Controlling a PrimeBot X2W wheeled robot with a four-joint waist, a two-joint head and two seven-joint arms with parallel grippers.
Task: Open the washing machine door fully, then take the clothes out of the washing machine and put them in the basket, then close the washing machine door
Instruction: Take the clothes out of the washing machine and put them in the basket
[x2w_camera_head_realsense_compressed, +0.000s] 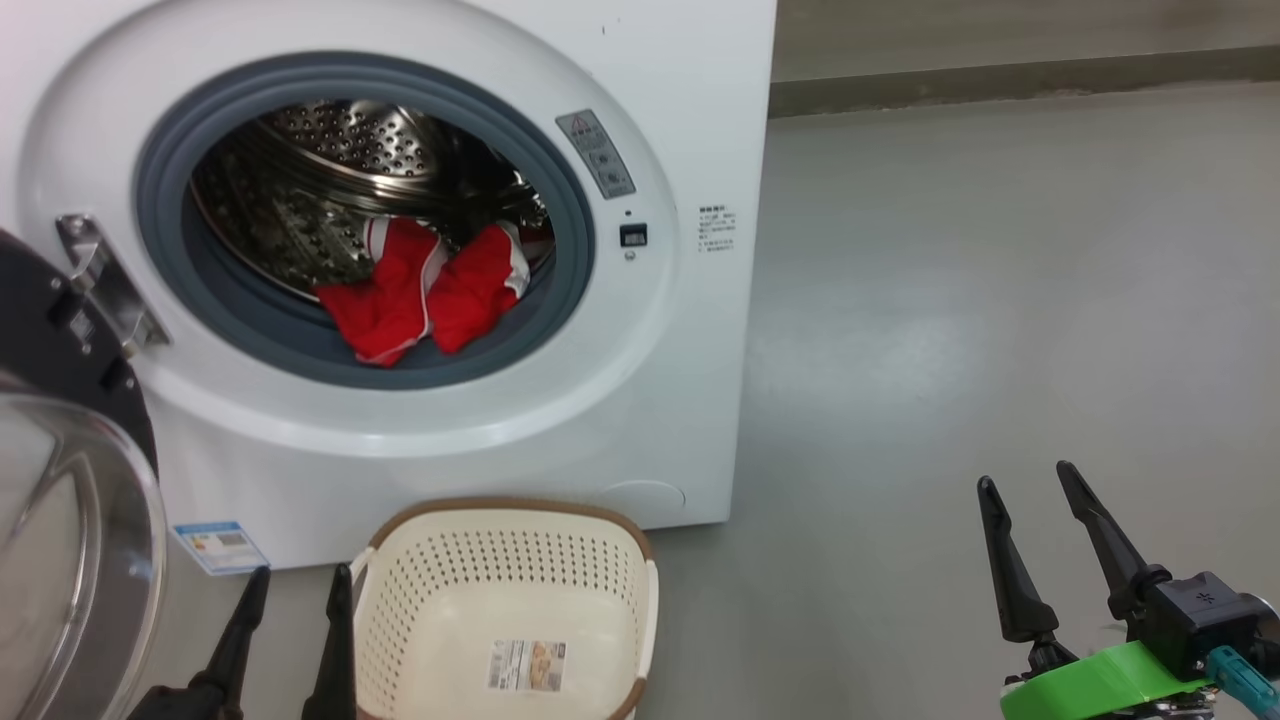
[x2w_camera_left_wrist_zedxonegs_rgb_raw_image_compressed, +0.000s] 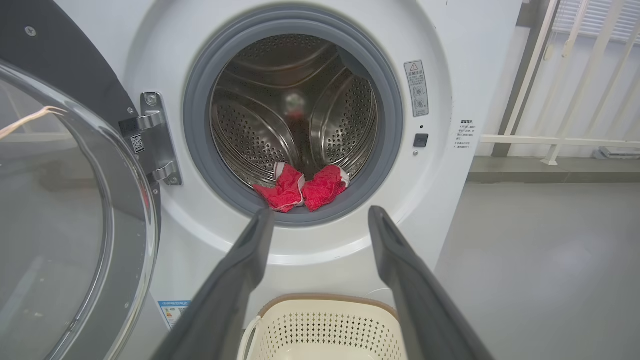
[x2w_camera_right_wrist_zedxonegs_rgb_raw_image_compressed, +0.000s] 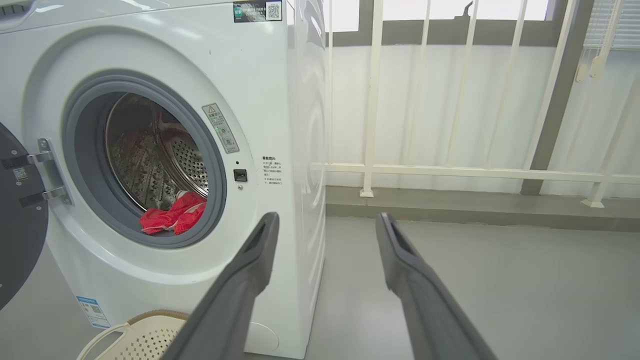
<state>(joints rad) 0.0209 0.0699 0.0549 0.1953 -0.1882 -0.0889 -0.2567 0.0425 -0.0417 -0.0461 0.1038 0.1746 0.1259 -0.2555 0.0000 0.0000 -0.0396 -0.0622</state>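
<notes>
Nearest are two grippers, the left gripper (x2w_camera_head_realsense_compressed: 302, 575) and the right gripper (x2w_camera_head_realsense_compressed: 1025, 478), each with both fingers spread wide and nothing between them. One basket (x2w_camera_head_realsense_compressed: 510, 507) stands on the floor just beside the left fingers, at the foot of the one washing machine (x2w_camera_head_realsense_compressed: 640, 420), with a paper label (x2w_camera_head_realsense_compressed: 527, 665) on its bottom. The washing machine door (x2w_camera_head_realsense_compressed: 60, 330) hangs swung open at the left. The clothes (x2w_camera_head_realsense_compressed: 420, 290) lie as two red lumps at the front of the drum (x2w_camera_head_realsense_compressed: 350, 140), draped onto the grey gasket (x2w_camera_head_realsense_compressed: 160, 200). The floor (x2w_camera_head_realsense_compressed: 1000, 300) is smooth and grey. Beyond it runs a white railing (x2w_camera_right_wrist_zedxonegs_rgb_raw_image_compressed: 370, 100).
</notes>
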